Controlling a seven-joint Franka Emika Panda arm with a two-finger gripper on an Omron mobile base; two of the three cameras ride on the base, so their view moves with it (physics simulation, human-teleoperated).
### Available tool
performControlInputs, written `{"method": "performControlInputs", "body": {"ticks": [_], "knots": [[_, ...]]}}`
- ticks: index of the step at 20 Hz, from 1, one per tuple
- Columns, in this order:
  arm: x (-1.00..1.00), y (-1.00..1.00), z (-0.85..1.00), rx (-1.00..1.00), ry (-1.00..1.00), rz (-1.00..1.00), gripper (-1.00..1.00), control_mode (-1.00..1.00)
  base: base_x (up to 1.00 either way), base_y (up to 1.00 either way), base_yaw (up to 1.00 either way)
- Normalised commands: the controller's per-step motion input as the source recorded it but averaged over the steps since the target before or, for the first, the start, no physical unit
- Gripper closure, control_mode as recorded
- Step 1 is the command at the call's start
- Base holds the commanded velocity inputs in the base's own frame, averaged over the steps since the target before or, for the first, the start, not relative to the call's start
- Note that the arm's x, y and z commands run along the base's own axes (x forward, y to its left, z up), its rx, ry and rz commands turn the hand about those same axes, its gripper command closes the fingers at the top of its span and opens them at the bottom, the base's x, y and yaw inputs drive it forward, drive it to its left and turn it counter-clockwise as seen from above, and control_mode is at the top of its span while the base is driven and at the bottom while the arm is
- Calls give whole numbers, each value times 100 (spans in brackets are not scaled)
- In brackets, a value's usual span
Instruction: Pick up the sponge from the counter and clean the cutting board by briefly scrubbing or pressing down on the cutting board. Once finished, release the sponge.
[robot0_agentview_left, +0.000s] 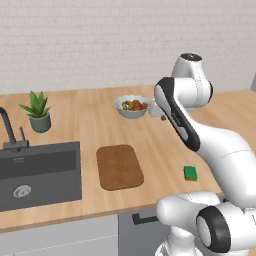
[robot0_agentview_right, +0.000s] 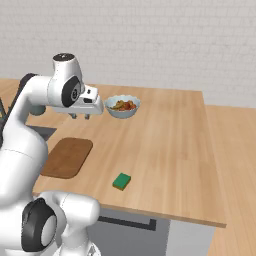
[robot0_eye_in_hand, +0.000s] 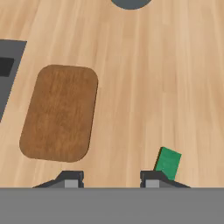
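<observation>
On the counter (robot0_agentview_left: 165, 150), near its front edge, the sponge (robot0_agentview_left: 190, 173) lies flat, well apart from the board (robot0_agentview_left: 119, 166), which sits at about 9 o'clock from it in the left base view. A bowl (robot0_agentview_left: 132, 106) of food stands farther back, and a sink (robot0_agentview_left: 40, 172) and plant (robot0_agentview_left: 38, 111) lie beyond the board. The gripper (robot0_agentview_right: 80, 116) hangs high above the counter, near the bowl, jaws spread and holding nothing. In the hand view the sponge (robot0_eye_in_hand: 168, 162) shows at 5 o'clock, just above one fingertip (robot0_eye_in_hand: 152, 179), and the board (robot0_eye_in_hand: 59, 113) at 9 o'clock. The sponge is probably light and soft, so it should squash under a firm pinch. The best hold seems to be across its two long sides, fingers low, with the wrist turned to match its slight slant.
</observation>
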Motion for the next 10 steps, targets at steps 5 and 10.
{"method": "performControlInputs", "body": {"ticks": [5,10], "knots": [[-21,0,-11,0,0,0,-100,-100,0,0,0],[-20,-60,-97,7,13,3,-100,-100,0,0,0]]}}
